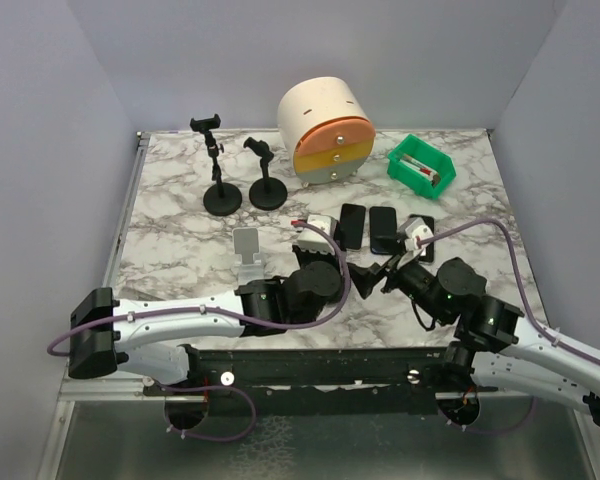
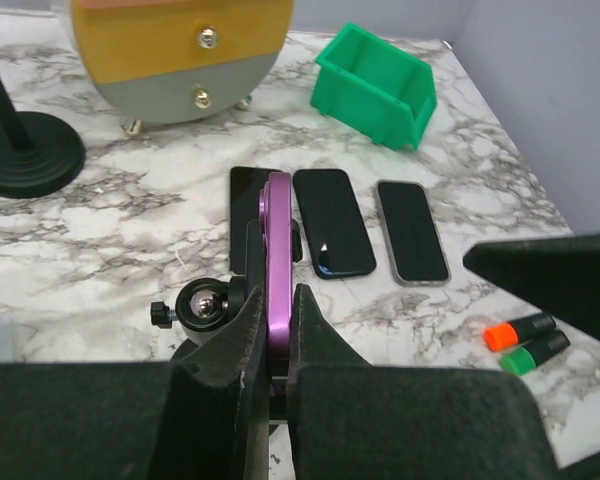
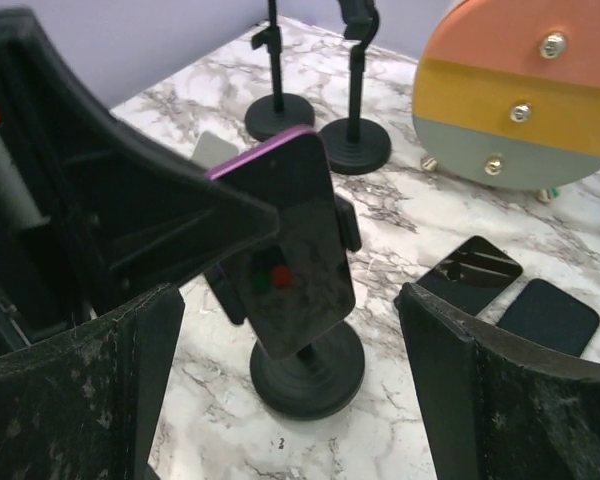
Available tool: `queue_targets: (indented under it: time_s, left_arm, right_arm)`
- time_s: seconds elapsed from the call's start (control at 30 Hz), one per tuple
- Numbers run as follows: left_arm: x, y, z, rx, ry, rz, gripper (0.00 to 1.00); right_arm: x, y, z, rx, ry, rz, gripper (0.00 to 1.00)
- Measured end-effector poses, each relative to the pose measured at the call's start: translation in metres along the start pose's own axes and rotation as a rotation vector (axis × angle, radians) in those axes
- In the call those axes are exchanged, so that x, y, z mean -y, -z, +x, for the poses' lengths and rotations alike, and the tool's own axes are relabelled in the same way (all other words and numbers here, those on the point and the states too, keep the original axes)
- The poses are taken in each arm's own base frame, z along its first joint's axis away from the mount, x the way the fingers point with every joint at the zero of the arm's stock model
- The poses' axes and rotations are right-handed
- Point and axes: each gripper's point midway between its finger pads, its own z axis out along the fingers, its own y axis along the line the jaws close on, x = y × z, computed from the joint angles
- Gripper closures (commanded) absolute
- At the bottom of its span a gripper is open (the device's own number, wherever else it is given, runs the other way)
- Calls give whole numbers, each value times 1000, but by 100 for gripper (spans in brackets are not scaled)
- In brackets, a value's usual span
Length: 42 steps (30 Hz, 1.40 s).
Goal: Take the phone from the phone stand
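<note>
Left tool (image 2: 277,318) is pressed together on the purple phone (image 3: 290,235), pinching its edges. The phone sits tilted in the phone stand (image 3: 308,378), near the middle of the counter's (image 1: 170,215) near edge. Right tool (image 3: 290,300) is spread wide, facing the phone without contact.

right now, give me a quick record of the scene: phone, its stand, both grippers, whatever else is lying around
phone: purple phone, upright, held in the stand's clamp
stand: black phone stand, round base on the marble table
left gripper: shut on the phone's edges
right gripper: open, facing the phone, not touching it
flat phones: three, side by side on the table
empty stands: two, at the back left
task: phone not yet out
</note>
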Motion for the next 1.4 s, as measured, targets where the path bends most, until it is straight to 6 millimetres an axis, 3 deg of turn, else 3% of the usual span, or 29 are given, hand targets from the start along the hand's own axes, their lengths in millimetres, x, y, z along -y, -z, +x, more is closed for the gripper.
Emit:
queue_targets:
  time_s: [0.27, 0.43, 0.57, 0.7, 1.0, 1.4]
  left_arm:
    - [-17, 3, -8, 29, -41, -28, 100]
    - [-21, 14, -27, 15, -20, 74, 100]
    - [-25, 22, -44, 12, 8, 141, 100]
    - [-26, 26, -43, -20, -8, 187, 100]
    - [-27, 33, -20, -128, -54, 246, 100]
    - [-16, 45, -25, -145, 0, 329, 100]
  right_arm:
    - [-29, 7, 25, 74, 63, -205, 7]
    - [-50, -7, 37, 65, 70, -289, 7]
    - [-54, -14, 59, 64, 70, -305, 7]
    - [-54, -16, 78, 63, 71, -308, 7]
    - [-54, -16, 68, 193, 69, -308, 7]
    - [-58, -27, 68, 243, 58, -308, 6]
